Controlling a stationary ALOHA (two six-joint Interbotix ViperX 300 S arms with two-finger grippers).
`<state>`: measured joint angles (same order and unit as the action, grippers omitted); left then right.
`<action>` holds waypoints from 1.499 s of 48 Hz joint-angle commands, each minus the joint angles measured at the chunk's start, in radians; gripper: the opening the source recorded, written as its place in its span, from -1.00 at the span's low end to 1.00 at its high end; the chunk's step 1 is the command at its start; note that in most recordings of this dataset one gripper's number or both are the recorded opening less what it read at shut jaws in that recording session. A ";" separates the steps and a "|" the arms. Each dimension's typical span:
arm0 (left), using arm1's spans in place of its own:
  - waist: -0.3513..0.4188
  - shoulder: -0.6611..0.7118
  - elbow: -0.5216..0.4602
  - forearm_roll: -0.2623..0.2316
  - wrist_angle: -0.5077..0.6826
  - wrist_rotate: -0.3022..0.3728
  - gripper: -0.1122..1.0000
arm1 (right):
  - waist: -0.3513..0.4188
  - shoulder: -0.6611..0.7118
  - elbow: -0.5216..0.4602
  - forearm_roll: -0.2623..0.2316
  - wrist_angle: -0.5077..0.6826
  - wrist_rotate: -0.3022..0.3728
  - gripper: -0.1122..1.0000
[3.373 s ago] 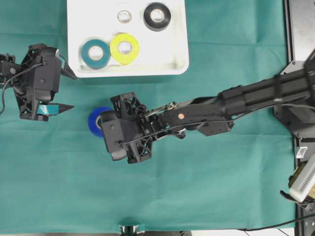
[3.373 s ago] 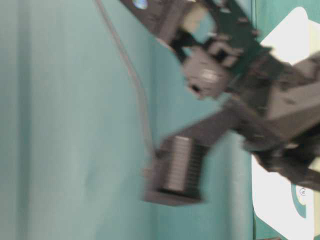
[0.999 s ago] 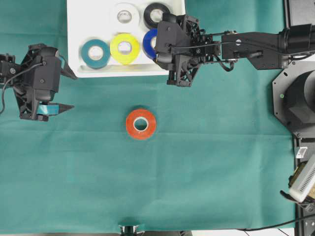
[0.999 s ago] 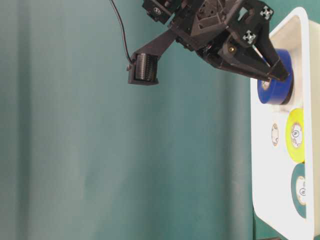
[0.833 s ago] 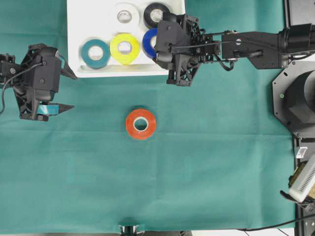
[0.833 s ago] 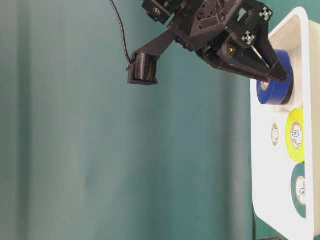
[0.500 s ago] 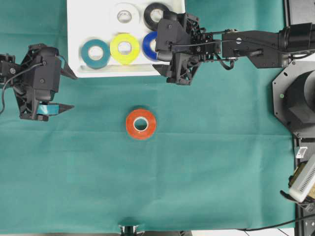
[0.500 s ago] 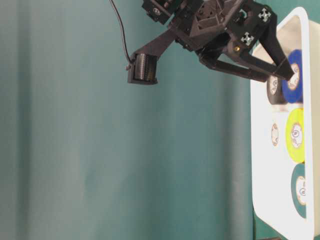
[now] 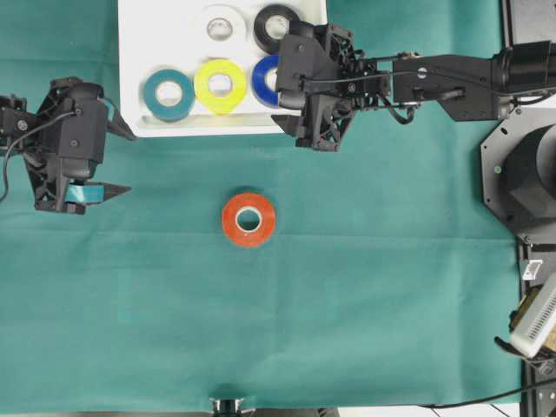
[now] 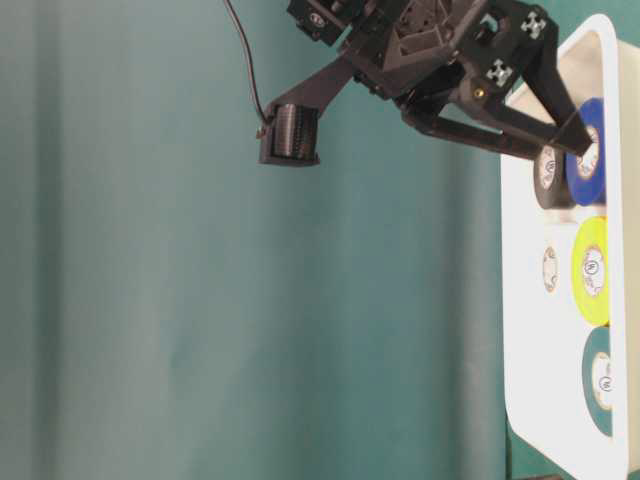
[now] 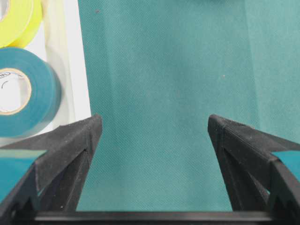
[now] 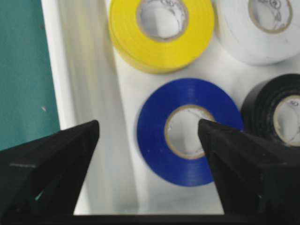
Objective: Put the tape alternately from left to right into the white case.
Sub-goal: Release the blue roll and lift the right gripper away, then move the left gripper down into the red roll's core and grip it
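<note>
The white case holds the teal tape, yellow tape, blue tape, white tape and black tape. An orange-red tape roll lies on the cloth below the case. My right gripper hangs open over the blue tape, its fingers apart from it and holding nothing. My left gripper is open and empty over bare cloth just left of the case's lower left corner, with the teal tape beside it.
A green cloth covers the table. The right arm reaches in across the case's right edge. Its black base stands at the right border, and the left arm's body at the left border.
The right gripper has opened and let go of the blue tape, which now lies flat in the case beside the black roll. The left arm has not moved.
</note>
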<state>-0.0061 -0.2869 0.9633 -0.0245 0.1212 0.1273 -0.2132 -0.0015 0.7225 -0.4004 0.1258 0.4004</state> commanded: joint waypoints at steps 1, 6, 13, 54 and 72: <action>-0.003 -0.009 -0.018 -0.002 -0.008 -0.002 0.97 | 0.002 -0.046 0.003 -0.002 -0.012 0.003 0.67; -0.002 -0.009 -0.018 -0.002 -0.008 -0.002 0.97 | 0.006 -0.075 0.031 -0.002 -0.026 0.003 0.67; -0.002 -0.009 -0.018 -0.002 -0.008 -0.002 0.97 | 0.018 -0.124 0.086 -0.002 -0.077 0.005 0.66; -0.037 0.000 -0.044 -0.003 -0.072 -0.049 0.97 | 0.072 -0.241 0.229 -0.002 -0.184 0.009 0.67; -0.038 0.166 -0.155 -0.003 -0.081 -0.081 0.97 | 0.072 -0.233 0.232 -0.002 -0.187 0.009 0.67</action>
<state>-0.0414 -0.1365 0.8590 -0.0245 0.0460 0.0476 -0.1442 -0.2286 0.9603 -0.4019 -0.0537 0.4080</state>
